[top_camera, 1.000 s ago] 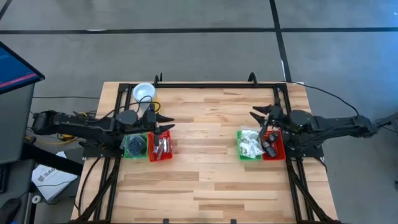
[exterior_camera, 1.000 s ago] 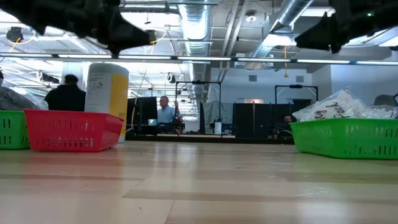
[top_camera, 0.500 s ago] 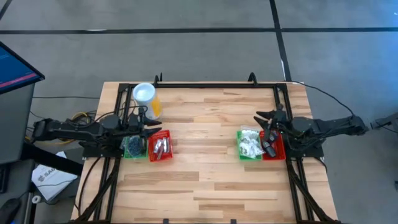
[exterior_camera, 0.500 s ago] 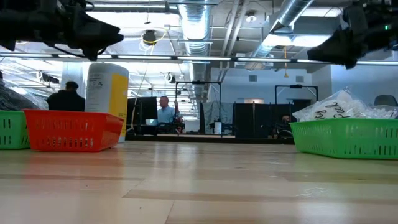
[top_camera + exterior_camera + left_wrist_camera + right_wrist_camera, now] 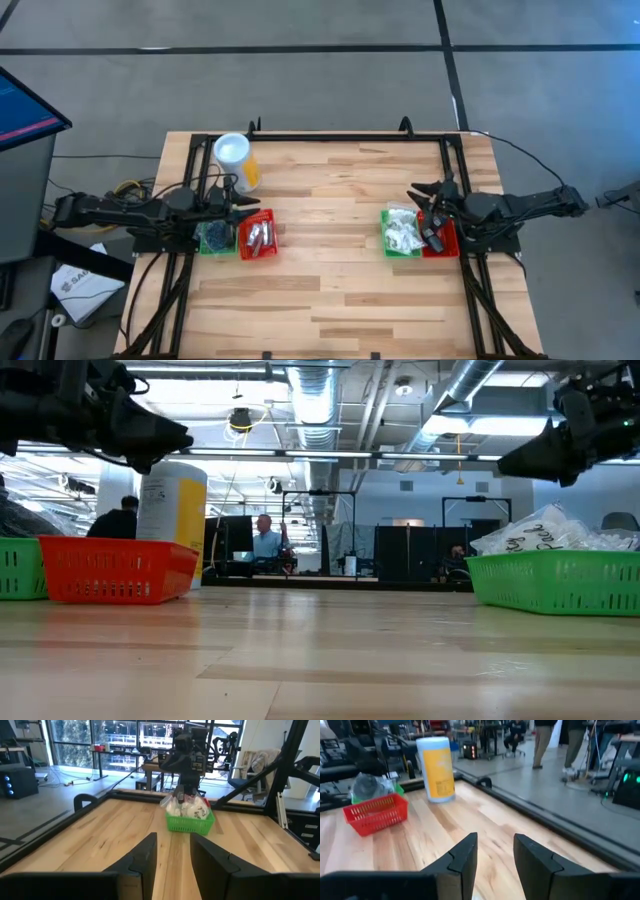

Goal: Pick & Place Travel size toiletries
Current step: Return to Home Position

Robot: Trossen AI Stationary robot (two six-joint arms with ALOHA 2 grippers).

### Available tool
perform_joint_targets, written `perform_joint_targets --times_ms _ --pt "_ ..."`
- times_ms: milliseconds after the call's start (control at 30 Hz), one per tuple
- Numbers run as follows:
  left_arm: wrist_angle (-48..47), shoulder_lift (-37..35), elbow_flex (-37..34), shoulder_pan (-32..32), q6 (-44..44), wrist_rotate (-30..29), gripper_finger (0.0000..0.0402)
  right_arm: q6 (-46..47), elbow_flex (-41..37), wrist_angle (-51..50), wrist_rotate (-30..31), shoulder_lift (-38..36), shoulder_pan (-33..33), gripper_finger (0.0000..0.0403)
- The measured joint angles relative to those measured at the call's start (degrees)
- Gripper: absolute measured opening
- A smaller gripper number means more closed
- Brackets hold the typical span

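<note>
Over the left side of the table (image 5: 340, 300), the left gripper (image 5: 258, 207) hovers open and empty above the rims of a green bin (image 5: 15, 568) and a red bin (image 5: 115, 572), where silvery tubes (image 5: 258, 236) lie. Opposite, the right gripper (image 5: 418, 194), fingers likewise spread with nothing between them, hangs beside the right-hand green bin (image 5: 555, 582) heaped with white sachets (image 5: 403, 230). Every toiletry I can see but the yellow can sits binned below the grippers, so each arm probably need only draw back outward.

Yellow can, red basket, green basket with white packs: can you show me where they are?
yellow can (image 5: 172, 510): low view, its printed side.
red basket (image 5: 115, 572): low view, its front wall.
green basket (image 5: 555, 582): low view, its front wall.
</note>
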Motion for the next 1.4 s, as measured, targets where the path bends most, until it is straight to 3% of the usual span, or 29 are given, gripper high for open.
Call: perform_joint_targets --times_ms 400,567,1400 --pt "1.1 0.0 -0.5 0.0 0.9 1.5 0.0108 2.2 -2.8 -0.3 1.3 0.0 0.0 0.0118" --pt "10.2 0.0 -4.7 0.0 1.6 1.5 0.0108 2.2 -6.1 3.9 2.6 0.0 0.0 0.0118" --pt "9.9 1.3 -4.8 0.0 1.5 1.5 0.0108 2.2 -6.1 3.3 2.6 0.1 -0.1 0.0118"
